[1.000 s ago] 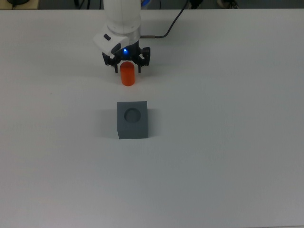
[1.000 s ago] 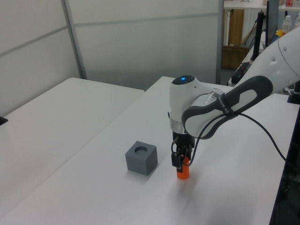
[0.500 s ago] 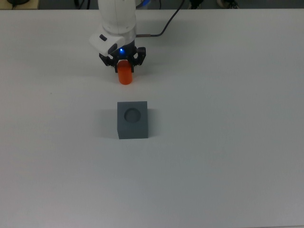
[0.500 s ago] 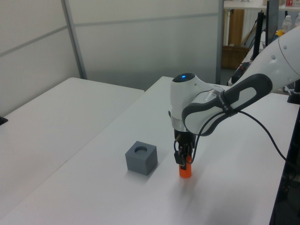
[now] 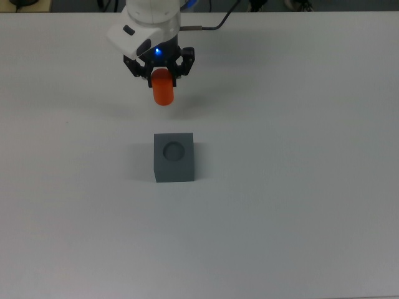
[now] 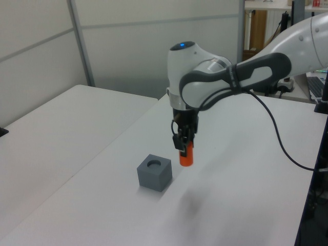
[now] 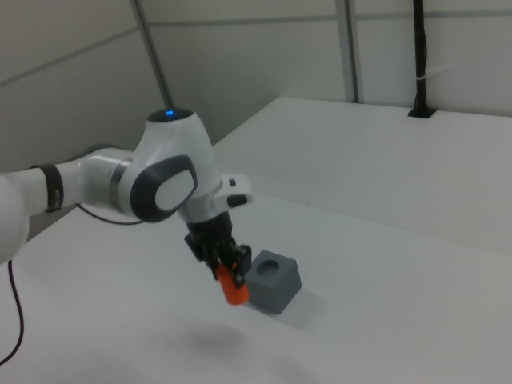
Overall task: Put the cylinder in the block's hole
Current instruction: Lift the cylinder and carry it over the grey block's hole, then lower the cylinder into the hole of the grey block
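Note:
The orange cylinder (image 5: 163,93) (image 6: 186,156) (image 7: 234,289) hangs in the air above the white table, and my gripper (image 5: 159,77) (image 6: 182,145) (image 7: 227,263) is shut on its upper end. The dark grey block (image 5: 174,156) (image 6: 154,172) (image 7: 272,280) rests on the table with its round hole facing up. In the top view the cylinder is above the block in the picture, a little to the left, with bare table between them. In the left view the cylinder hangs to the right of the block and higher than its top face.
A black cable (image 5: 212,28) runs from the arm toward the top view's upper edge. The white table (image 5: 299,187) spreads wide around the block. Wall panels (image 6: 154,41) stand behind the table in the left view.
The cylinder stood on the table with my fingers around it. Now my gripper has lifted it well off the surface.

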You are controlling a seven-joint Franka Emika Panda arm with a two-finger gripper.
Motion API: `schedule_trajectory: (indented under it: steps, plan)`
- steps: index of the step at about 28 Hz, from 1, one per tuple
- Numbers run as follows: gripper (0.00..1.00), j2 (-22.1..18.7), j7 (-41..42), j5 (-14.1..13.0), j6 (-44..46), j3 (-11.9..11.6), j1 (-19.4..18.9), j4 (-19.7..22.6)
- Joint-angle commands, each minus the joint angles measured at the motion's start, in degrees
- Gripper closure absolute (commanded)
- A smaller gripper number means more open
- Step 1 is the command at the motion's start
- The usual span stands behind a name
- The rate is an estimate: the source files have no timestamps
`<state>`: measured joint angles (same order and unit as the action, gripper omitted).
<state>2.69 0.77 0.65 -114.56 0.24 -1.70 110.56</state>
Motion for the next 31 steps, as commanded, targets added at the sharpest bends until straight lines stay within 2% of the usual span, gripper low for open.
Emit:
schedule_trajectory:
  steps: [1,4,8,13,31]
  plan:
    - [0.89,8.11,0.02,-0.04,2.50,0.20,-0.59,-10.96]
    - [0.89,12.33,-0.51,0.05,2.41,0.11,-0.76,-16.06]
    - [0.89,15.84,-0.86,0.40,1.62,0.11,-0.85,-18.88]
    - [0.89,17.43,-1.04,0.40,1.18,0.11,-1.03,-19.32]
    - [0.88,18.05,-1.21,-0.04,-3.74,0.20,-1.03,-19.33]
